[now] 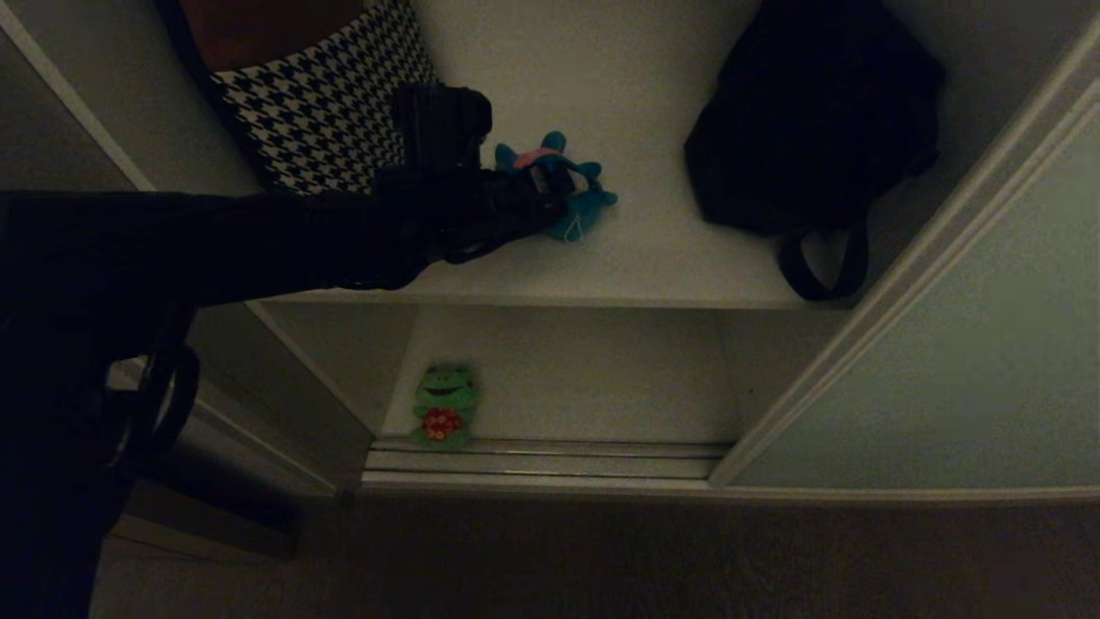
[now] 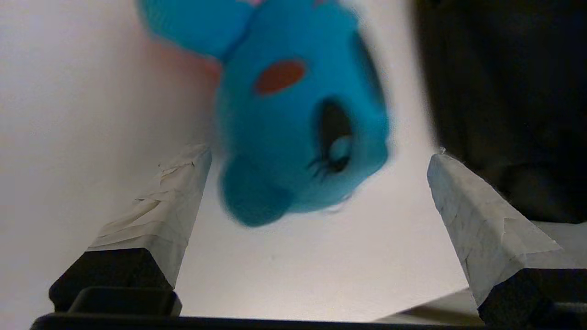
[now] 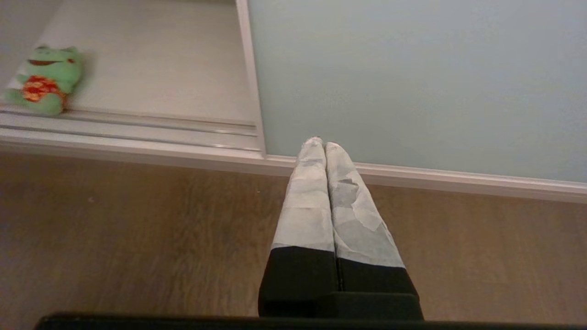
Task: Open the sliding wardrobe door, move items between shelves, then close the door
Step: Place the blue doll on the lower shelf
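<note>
The teal plush toy (image 1: 574,185) is seen lying mid-shelf on the upper shelf (image 1: 653,258), between the spread, empty fingers of the left gripper (image 1: 563,180) (nothing grasped). The right gripper (image 3: 324,145) is closed on nothing in front of the sliding door (image 3: 412,78).

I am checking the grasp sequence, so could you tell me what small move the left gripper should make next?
Probably close: the left gripper is open, its taped fingers either side of the blue plush toy lying on the upper shelf, not yet touching it.
</note>
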You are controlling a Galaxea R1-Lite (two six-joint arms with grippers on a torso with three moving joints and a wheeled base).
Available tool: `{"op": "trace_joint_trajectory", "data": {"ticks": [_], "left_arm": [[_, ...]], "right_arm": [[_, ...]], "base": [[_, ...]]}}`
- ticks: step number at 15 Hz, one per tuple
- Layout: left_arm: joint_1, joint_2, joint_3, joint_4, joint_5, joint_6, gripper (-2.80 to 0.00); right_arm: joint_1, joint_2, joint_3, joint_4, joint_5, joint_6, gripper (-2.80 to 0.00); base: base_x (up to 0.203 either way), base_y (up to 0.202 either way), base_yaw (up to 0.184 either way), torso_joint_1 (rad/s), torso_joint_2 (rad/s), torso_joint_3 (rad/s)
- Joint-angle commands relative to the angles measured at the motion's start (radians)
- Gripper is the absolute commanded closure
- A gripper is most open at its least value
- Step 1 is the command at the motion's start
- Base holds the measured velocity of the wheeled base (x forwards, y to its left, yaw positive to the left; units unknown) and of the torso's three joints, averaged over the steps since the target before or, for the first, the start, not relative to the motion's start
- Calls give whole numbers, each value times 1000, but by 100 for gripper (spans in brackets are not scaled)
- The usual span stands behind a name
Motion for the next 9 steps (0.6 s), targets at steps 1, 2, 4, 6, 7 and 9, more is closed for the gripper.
{"op": "trace_joint_trajectory", "data": {"ticks": [1,2,4,6,7,9], "left_arm": [[1,19,0,-4,-3,3,-280],[1,28,0,-20,-3,6,-280],[2,43,0,-51,-5,6,-280],[4,66,-1,-83,-6,17,-280],[5,72,-1,-103,-6,28,-280],[6,85,-1,-132,-11,33,0]], "right_arm": [[0,-2,0,0,0,0,0],[0,-2,0,0,0,0,0],[0,-2,0,0,0,0,0],[0,-2,0,0,0,0,0],[0,0,0,0,0,0,0],[0,-2,0,0,0,0,0]], "base": [[0,0,0,0,0,0],[0,0,0,0,0,0],[0,0,0,0,0,0],[0,0,0,0,0,0],[0,0,0,0,0,0],[0,0,0,0,0,0]]}}
